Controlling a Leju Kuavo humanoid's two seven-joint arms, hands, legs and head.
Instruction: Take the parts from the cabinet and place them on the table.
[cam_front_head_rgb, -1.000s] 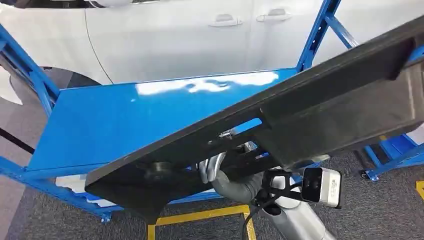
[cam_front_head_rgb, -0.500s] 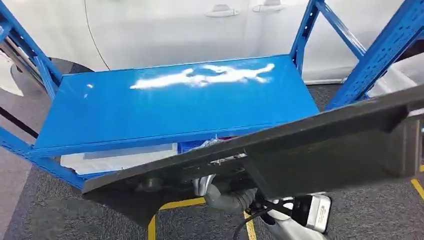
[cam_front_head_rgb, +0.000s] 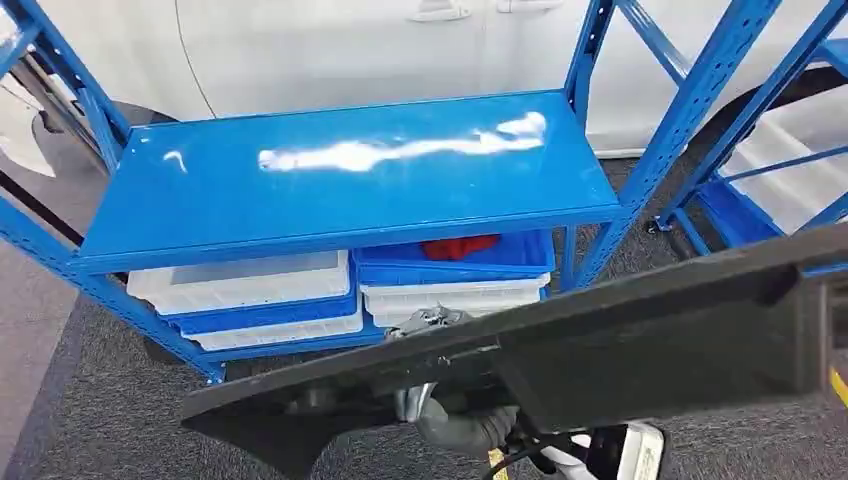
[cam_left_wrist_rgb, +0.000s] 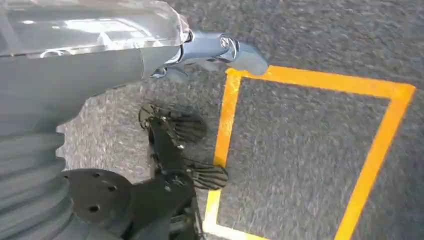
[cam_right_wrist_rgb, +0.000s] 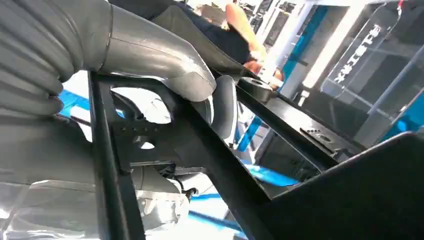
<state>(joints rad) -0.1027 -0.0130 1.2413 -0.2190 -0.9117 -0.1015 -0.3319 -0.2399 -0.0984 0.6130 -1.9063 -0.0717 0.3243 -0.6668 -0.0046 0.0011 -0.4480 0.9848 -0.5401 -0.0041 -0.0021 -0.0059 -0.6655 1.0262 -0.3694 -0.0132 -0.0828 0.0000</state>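
Black and long, the part (cam_front_head_rgb: 620, 345) lay tilted across the near foreground of the head view, its lower end toward the robot's left and its higher end running off past the right edge. Beneath it the right hand (cam_front_head_rgb: 432, 330) gripped it from below; the right wrist view showed the grey thumb (cam_right_wrist_rgb: 165, 70) wrapped over a bar of the part's dark frame (cam_right_wrist_rgb: 200, 150), so the hand was closed on the part. Low on the robot's other side, the left hand (cam_left_wrist_rgb: 210, 50) hung above the grey carpet (cam_left_wrist_rgb: 310, 150) beside a square of yellow floor tape (cam_left_wrist_rgb: 385, 90), holding nothing, its fingers open. Beyond the part stood the blue rack (cam_front_head_rgb: 340, 180), its top shelf bare and glossy. Under that shelf sat stacked white bins (cam_front_head_rgb: 250, 285) and a blue bin (cam_front_head_rgb: 460, 262) with something red (cam_front_head_rgb: 458, 246) in it. Behind the rack rose a white car (cam_front_head_rgb: 350, 50), its door handles at the frame's top.
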